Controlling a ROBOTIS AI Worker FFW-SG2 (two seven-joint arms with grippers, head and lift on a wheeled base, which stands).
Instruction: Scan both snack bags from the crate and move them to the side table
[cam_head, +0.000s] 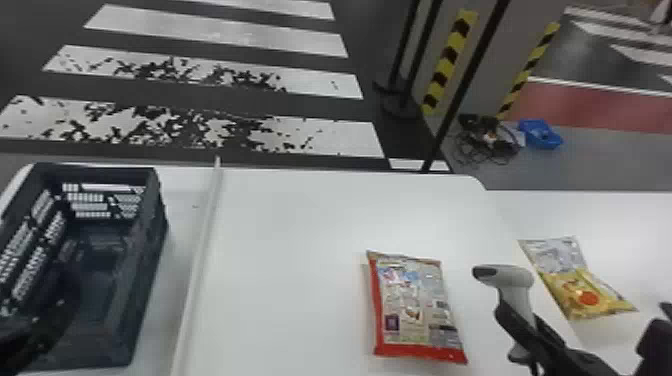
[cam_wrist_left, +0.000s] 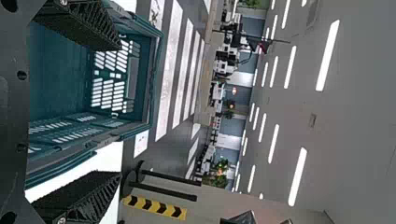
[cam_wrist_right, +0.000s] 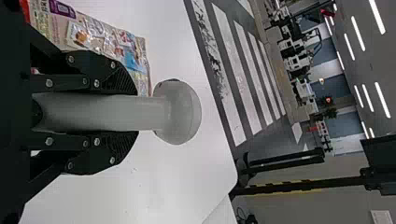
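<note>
"Two snack bags, I count. Where are they?"

"From the head view, with twelve straight ahead, the red-edged bag (cam_head: 412, 310) lies flat on the white worktop (cam_head: 290, 260), at nine o'clock from my right end effector (cam_wrist_right: 135, 112). The yellow bag (cam_head: 580, 285) is at about two o'clock from it, on the side table (cam_head: 635, 220)."

"What is that right one holding?"

"It is clenched around the grip of one scanner (cam_head: 515, 275). The scanner's nose points to about nine o'clock, over to the red-edged bag's side. My left end effector (cam_wrist_left: 119, 112) is let go, its fingers wide apart with nothing in them, over by the crate (cam_head: 145, 280)."

"Which arm is nearer to the red-edged bag?"

"The right, by a lot. From the left one, that bag is well off at three o'clock."

"And how does the bag lie?"

"Its long side runs from just before twelve to just before six. I think it is the one to scan next, so the nose must aim at nine o'clock and down. I can't tell if it was scanned."

"Count it all for me?"

"Two bags, one scanner, one crate, two end effectors."
</note>
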